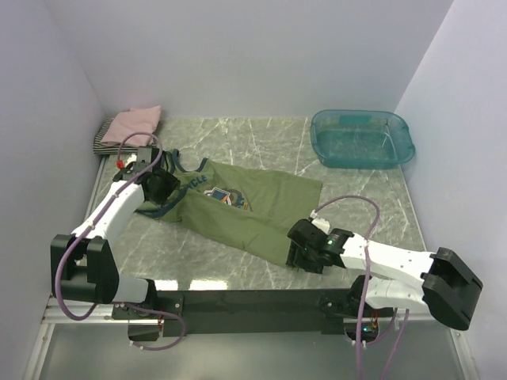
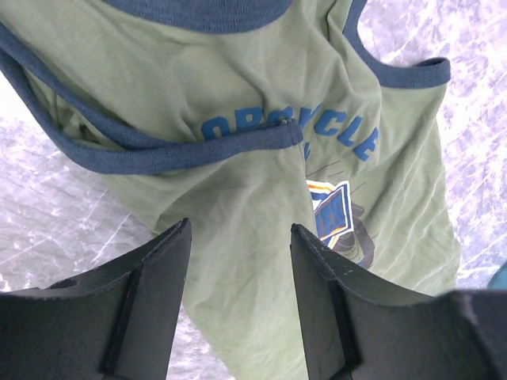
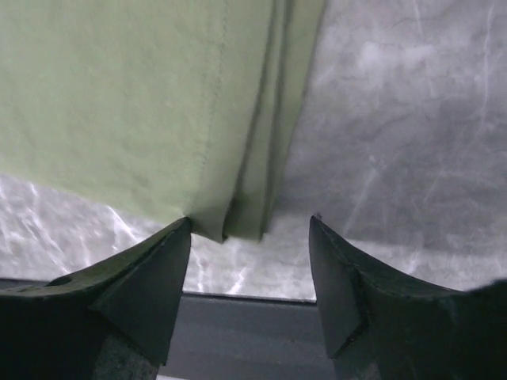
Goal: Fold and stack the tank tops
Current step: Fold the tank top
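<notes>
The olive-green tank top (image 1: 245, 202) with navy trim and a blue-orange chest print lies spread on the marble table, neck toward the left. My left gripper (image 1: 162, 190) hovers open over its shoulder-strap end; in the left wrist view (image 2: 240, 229) the cloth (image 2: 238, 182) shows between the fingers. My right gripper (image 1: 299, 252) is open at the hem's near corner; in the right wrist view (image 3: 249, 226) the folded hem corner (image 3: 238, 214) lies just beyond the fingertips. A folded pink top (image 1: 136, 124) lies on a striped one (image 1: 105, 134) at the far left corner.
A see-through teal plastic tub (image 1: 362, 138) stands at the far right. White walls close in the table on three sides. The table's near edge and a dark rail (image 3: 245, 332) lie right under the right gripper.
</notes>
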